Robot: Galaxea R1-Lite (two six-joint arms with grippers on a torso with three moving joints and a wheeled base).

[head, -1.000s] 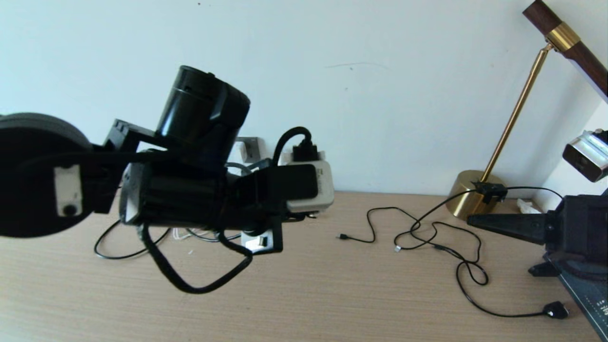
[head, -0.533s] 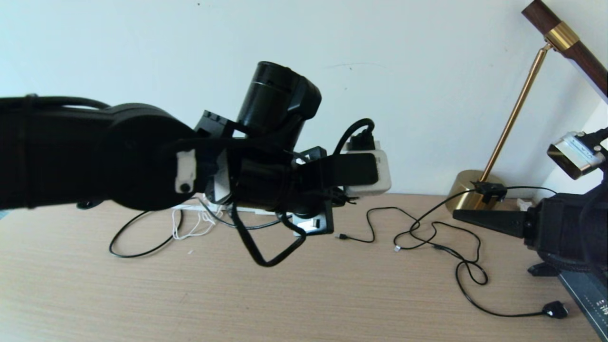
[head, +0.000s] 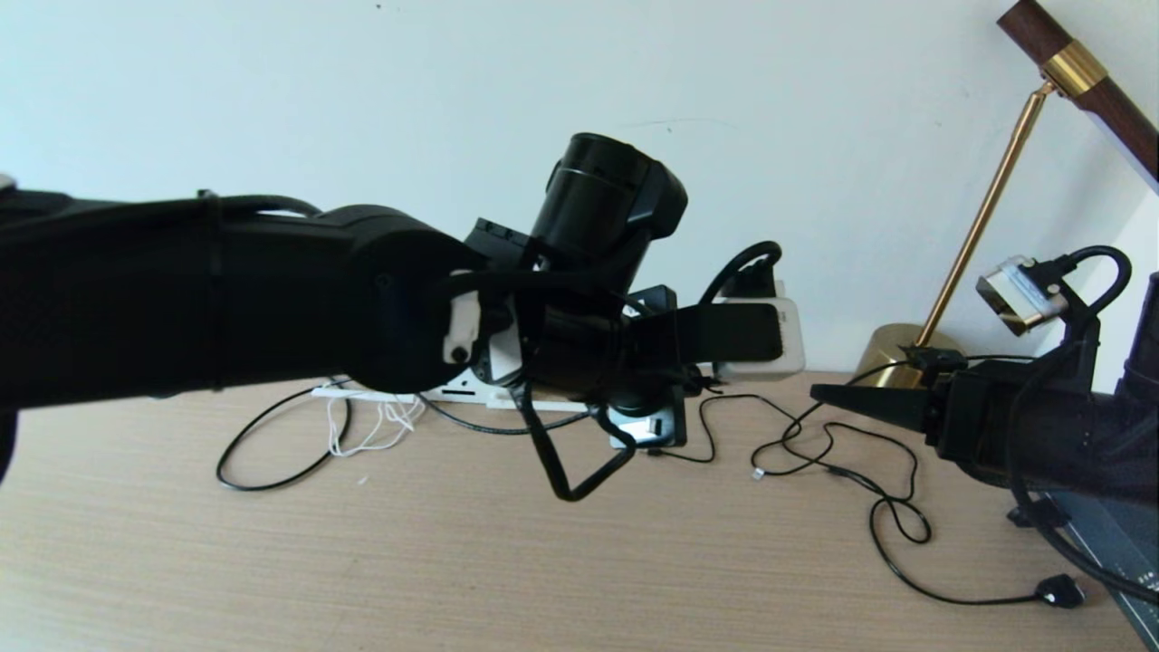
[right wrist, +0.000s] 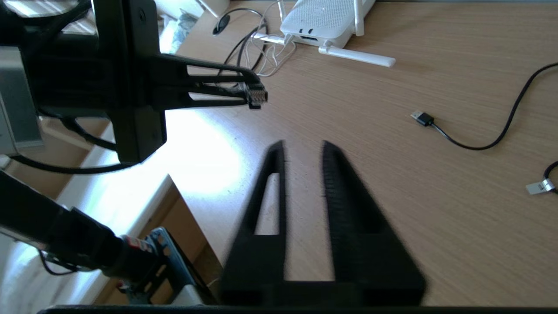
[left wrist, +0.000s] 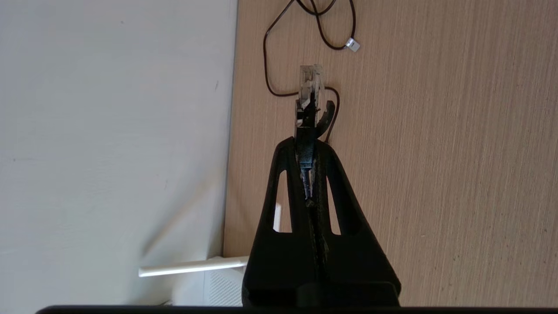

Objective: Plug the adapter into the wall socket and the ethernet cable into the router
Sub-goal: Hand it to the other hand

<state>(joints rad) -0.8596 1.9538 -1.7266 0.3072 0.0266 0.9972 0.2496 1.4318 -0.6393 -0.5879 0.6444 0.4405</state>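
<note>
With the left end effector (left wrist: 307,131) clamped on the ethernet cable (left wrist: 310,83) at frame centre, bring its clear tip over to the right end effector; the right end effector (right wrist: 303,150) stands slightly open, empty.

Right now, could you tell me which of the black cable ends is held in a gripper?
The ethernet cable plug with the clear tip, clamped in the left gripper above the table. The thin black cords' ends lie loose on the table.

The ethernet cable (left wrist: 310,83) is showing its black plug with a clear tip, sticking out level above the wooden desk. The router (right wrist: 324,19), a flat white box, is lying on the desk near the wall, one slim white antenna lying flat beside it.
</note>
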